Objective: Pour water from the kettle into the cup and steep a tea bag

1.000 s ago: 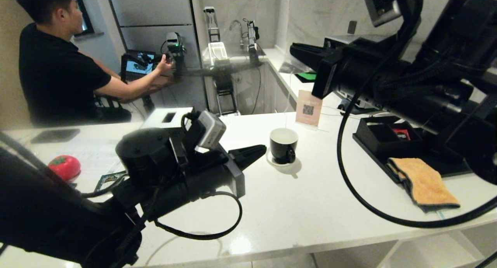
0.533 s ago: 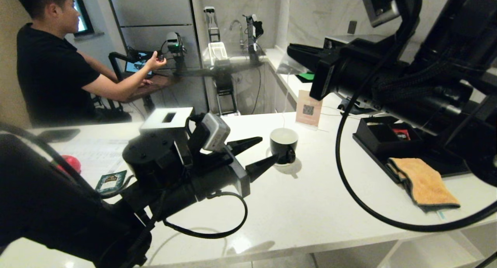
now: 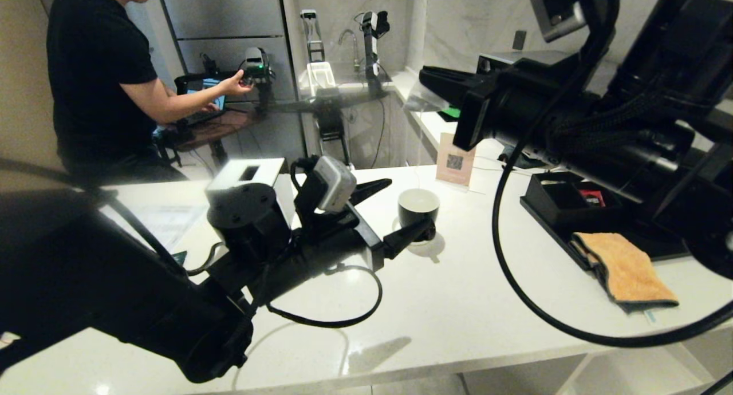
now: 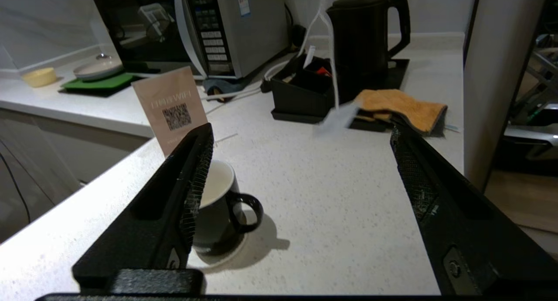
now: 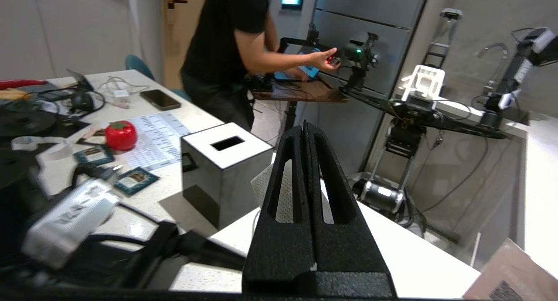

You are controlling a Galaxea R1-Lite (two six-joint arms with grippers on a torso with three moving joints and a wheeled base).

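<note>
**Left fingers wide by the cup**

My left gripper (image 3: 395, 212) sits mid-frame with its fingers wide, holding nothing. The cup (image 3: 418, 213) stands on the white desk (image 3: 458, 303) just right of it, one fingertip near its handle. My right gripper (image 5: 305, 144) has its fingers pressed shut. The kettle (image 4: 362, 39) stands at the upper right of the left wrist view, behind an orange cloth (image 4: 401, 107).

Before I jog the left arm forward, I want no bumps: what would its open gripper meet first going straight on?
Probably the tea bag hanging from my right gripper: the cup sits lower, by the left gripper's far finger. Between the fingers lies bare counter, then the orange cloth. Depth is uncertain.
</note>
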